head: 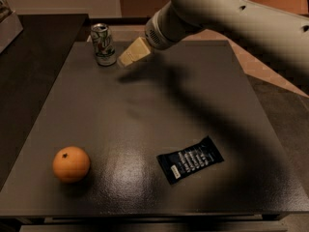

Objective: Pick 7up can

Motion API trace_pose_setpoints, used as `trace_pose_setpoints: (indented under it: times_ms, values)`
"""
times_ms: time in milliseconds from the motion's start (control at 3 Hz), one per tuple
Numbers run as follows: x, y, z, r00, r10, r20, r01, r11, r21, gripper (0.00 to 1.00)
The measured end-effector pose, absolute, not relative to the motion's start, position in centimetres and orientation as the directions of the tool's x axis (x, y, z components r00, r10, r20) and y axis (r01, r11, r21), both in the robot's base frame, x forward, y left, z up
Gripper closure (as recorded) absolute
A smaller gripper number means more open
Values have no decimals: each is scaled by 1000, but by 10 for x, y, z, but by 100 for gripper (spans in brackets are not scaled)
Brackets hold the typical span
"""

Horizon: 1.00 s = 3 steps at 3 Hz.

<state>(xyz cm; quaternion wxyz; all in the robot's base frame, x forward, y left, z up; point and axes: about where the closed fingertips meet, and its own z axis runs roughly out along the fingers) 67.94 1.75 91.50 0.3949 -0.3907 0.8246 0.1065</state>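
The 7up can point(103, 44) stands upright near the far left corner of the dark table point(145, 110). It has white and green sides and a silver top. My gripper point(126, 58) with its cream-coloured fingers hangs above the table just right of the can, close to it but apart. The pale arm reaches in from the upper right.
An orange point(71, 164) sits at the front left of the table. A dark snack packet point(190, 159) lies at the front right of centre. A pale object point(8, 21) stands off the table at the far left.
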Motion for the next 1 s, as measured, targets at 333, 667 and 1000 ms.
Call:
trace_pose_setpoints:
  times_ms: [333, 667, 1000]
  values:
    - [696, 37, 913, -404, -515, -756, -711, 697, -95, 0]
    - [709, 55, 908, -392, -486, -781, -721, 690, -67, 0]
    - [709, 55, 908, -392, -486, -781, -721, 690, -67, 0]
